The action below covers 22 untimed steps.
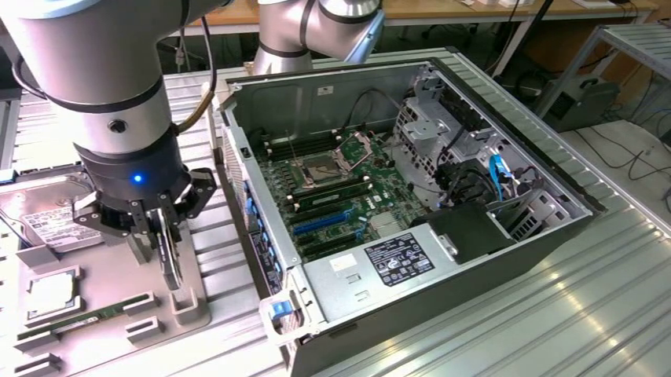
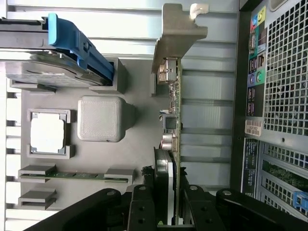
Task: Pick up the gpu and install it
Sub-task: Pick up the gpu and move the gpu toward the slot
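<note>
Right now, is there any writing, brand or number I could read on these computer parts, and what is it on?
No text is legible; all print is too small or blurred.
Black label inside the case: white print, unreadable.
White label on the hard drive: unreadable.
Stickers on the case's back: unreadable.
gpu: no print seen.

So the gpu point(image 2: 174, 120) hangs on edge above the parts tray point(image 1: 105, 287) with the gripper point(image 2: 168, 195) clamped around it, pc case point(image 1: 346, 294) just to the exterior view's right, hard drive point(image 1: 53, 224), cpu point(image 1: 50, 292) and ram stick point(image 1: 78, 320) off to that view's left.
</note>
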{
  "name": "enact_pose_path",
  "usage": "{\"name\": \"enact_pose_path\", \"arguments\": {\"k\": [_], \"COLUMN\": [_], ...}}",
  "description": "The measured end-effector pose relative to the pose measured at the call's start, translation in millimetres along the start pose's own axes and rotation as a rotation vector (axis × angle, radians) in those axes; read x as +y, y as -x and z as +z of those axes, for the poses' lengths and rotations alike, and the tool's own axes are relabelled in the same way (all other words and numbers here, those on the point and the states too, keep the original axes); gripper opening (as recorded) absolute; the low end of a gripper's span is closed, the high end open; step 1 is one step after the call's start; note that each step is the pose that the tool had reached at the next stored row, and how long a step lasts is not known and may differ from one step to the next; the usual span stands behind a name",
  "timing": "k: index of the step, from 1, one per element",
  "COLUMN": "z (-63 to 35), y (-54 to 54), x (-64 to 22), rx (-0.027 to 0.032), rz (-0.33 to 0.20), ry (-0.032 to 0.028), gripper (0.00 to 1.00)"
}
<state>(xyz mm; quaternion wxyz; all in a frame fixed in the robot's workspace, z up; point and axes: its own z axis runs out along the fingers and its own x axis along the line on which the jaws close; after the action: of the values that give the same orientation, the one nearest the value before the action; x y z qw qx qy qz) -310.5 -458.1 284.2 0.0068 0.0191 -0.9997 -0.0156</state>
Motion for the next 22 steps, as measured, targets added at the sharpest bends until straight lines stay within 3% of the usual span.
{"name": "enact_pose_path", "arguments": {"k": [12, 22], "z": [-1.3, -19.4], "y": [0.0, -0.3], "x": [0.0, 0.6], "rx": [0.0003, 0.0001], "rz": [0.000, 0.000], "ry": [-0.0002, -0.0001], "gripper": [0.29, 0.29]}}
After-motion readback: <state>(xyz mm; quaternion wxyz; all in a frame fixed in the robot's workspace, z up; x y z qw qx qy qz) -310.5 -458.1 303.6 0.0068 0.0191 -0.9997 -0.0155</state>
